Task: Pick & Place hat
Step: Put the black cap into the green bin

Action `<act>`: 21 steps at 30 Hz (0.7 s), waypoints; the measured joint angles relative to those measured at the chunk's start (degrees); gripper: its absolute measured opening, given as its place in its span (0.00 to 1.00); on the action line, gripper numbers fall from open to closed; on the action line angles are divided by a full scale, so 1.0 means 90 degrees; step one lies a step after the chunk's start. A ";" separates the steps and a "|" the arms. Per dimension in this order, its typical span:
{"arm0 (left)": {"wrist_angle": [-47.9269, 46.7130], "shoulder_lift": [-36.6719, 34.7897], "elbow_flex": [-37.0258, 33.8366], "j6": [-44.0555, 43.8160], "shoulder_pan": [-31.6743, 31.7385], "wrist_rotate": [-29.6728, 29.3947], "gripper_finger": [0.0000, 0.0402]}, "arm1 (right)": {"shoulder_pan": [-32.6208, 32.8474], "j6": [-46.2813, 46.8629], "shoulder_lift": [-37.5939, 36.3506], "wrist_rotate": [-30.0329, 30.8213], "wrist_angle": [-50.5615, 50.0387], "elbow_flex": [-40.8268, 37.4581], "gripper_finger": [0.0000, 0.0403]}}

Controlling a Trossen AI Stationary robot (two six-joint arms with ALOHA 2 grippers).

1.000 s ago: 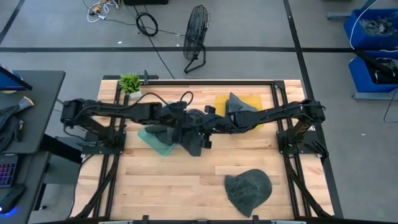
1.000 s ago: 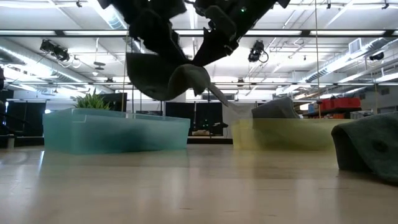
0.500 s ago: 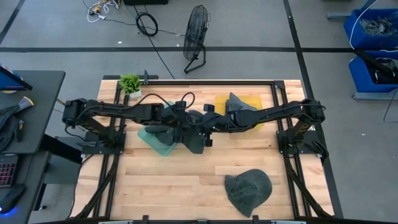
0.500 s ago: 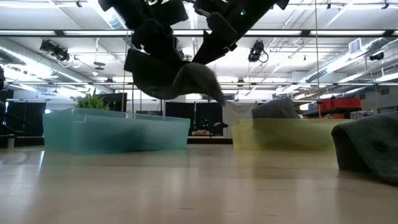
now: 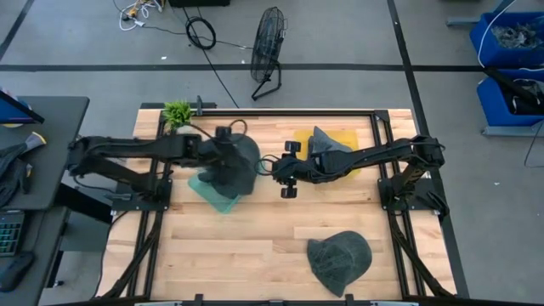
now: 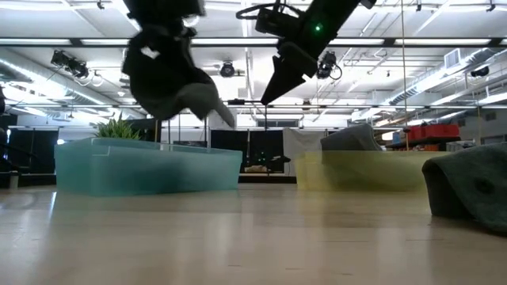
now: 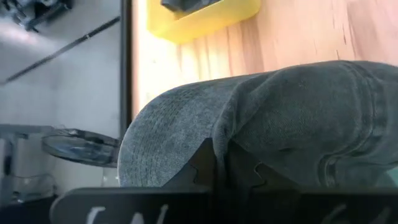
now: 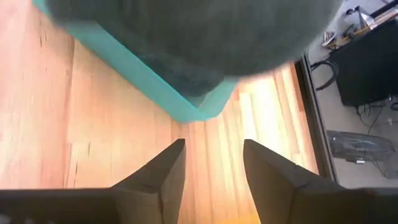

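At the far left of the desk (image 5: 255, 246), a small green plant (image 5: 178, 111) stood by the rear corner. The left gripper (image 5: 223, 161) was clamped on a grey hat (image 5: 236, 163), holding it in the air above the teal bin (image 5: 212, 194); in the low view the hat (image 6: 170, 79) hung clear of the bin's rim (image 6: 146, 166). Just to the right, the right gripper (image 5: 284, 168) hovered beside the hat, apart from it, its fingers (image 8: 163, 174) spread and holding nothing. Behind it, the yellow bin (image 5: 340, 140) held another dark hat (image 5: 325, 141). A third hat (image 5: 338, 259) lay on the desk near the front right.
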 joint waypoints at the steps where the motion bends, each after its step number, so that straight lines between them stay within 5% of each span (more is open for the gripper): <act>1: -0.0175 -0.0151 0.0006 0.0145 0.0026 0.0013 0.04 | 0.0000 0.0011 0.0000 0.0000 -0.0033 0.0000 0.42; 9: -0.1492 -0.0465 -0.0063 0.1331 0.0549 0.0603 0.03 | -0.0005 -0.0141 0.0000 0.0000 0.0026 0.0000 0.42; 13: -0.0924 -0.0445 -0.0658 0.2096 0.0653 0.1237 0.04 | -0.0005 -0.0139 0.0000 -0.0007 0.0024 0.0000 0.41; 21: 0.1109 -0.0443 -0.1540 0.2275 0.0452 0.1283 0.04 | -0.0007 -0.0093 0.0000 -0.0012 0.0023 0.0000 0.40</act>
